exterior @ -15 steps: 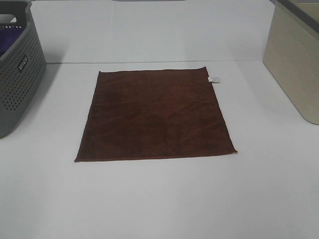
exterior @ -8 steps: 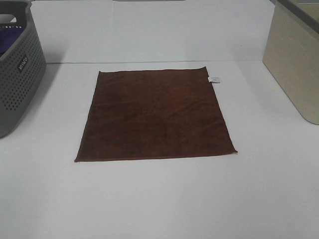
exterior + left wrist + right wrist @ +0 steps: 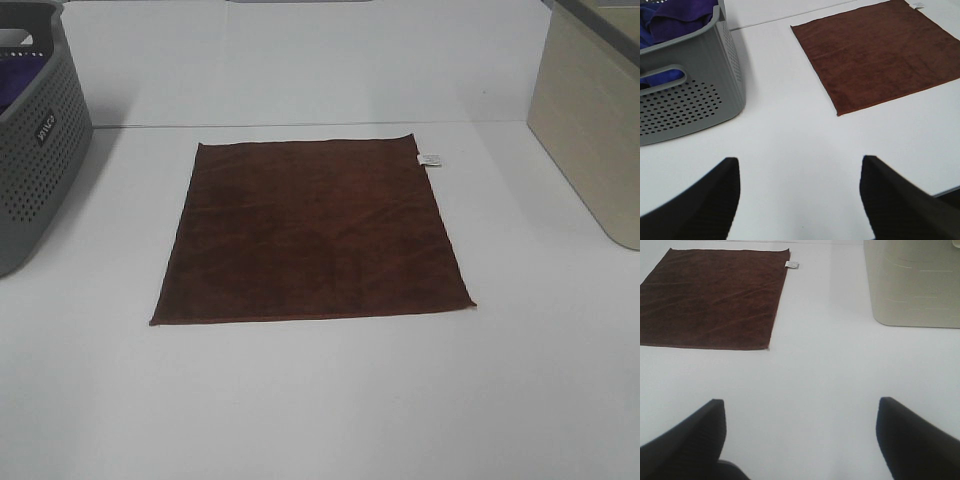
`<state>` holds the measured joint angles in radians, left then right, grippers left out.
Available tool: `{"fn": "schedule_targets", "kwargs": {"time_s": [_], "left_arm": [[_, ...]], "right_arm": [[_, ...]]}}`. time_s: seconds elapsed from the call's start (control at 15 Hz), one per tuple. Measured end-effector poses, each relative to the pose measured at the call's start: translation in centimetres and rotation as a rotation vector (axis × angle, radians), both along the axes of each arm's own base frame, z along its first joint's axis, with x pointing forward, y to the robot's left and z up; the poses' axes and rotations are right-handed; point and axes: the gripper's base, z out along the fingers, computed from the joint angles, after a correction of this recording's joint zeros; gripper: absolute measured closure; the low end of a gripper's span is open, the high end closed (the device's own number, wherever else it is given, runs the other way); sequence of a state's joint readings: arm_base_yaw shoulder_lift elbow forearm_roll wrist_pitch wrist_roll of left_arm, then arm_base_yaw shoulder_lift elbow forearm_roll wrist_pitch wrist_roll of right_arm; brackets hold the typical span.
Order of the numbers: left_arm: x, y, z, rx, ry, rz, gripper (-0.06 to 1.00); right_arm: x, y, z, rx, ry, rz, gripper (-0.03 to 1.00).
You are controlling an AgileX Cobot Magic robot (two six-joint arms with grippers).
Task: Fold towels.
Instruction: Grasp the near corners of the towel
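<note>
1 dark reddish-brown towel [image 3: 310, 232] lies spread flat and unfolded in the middle of the white table [image 3: 320, 410], its 4 edges roughly square to the table, with a small white tag [image 3: 430, 158] sticking out at its far right corner. A grey perforated basket [image 3: 30, 130] stands at the far left, well apart from the towel, with purple cloth [image 3: 675, 20] inside it. A beige bin [image 3: 590, 130] stands at the far right, also well apart from the towel. The left gripper [image 3: 800, 161] hovers over bare table near the towel's near left corner, its 2 jaws spread wide with nothing between them. The right gripper [image 3: 801, 401] hangs over bare table beyond the towel's near right corner, jaws likewise wide apart and holding nothing. Neither arm shows in the high view.
</note>
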<state>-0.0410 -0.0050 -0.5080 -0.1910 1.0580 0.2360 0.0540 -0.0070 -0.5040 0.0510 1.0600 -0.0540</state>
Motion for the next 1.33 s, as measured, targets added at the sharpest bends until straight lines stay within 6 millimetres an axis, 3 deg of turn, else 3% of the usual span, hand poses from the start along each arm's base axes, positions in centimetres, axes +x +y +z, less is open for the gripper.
{"fn": "schedule_targets", "kwargs": {"time_s": [0.67, 0.87, 1.0, 1.07, 1.13, 1.33], "left_arm": [[0.6, 0.1, 0.8, -0.030, -0.036, 0.027, 0.29], [4.2, 0.1, 2.1, -0.097, -0.049, 0.078, 0.29], [8.1, 0.0, 2.3, -0.127, 0.003, 0.102, 0.29], [8.1, 0.0, 2.3, -0.127, 0.003, 0.102, 0.29], [11.5, -0.4, 1.6, -0.199, 0.087, 0.110, 0.29], [16.2, -1.4, -0.5, -0.314, 0.224, 0.093, 0.29]], "right_arm": [[0.3, 0.1, 0.4, 0.013, -0.009, 0.007, 0.20], [2.9, 0.2, 2.1, 0.024, -0.091, -0.003, 0.21], [6.4, 0.3, 3.1, 0.032, -0.130, -0.014, 0.21], [6.4, 0.3, 3.1, 0.032, -0.130, -0.014, 0.21], [9.6, 0.5, 3.7, 0.044, -0.164, -0.025, 0.21], [14.2, 0.7, 4.3, 0.065, -0.114, -0.035, 0.21]]}}
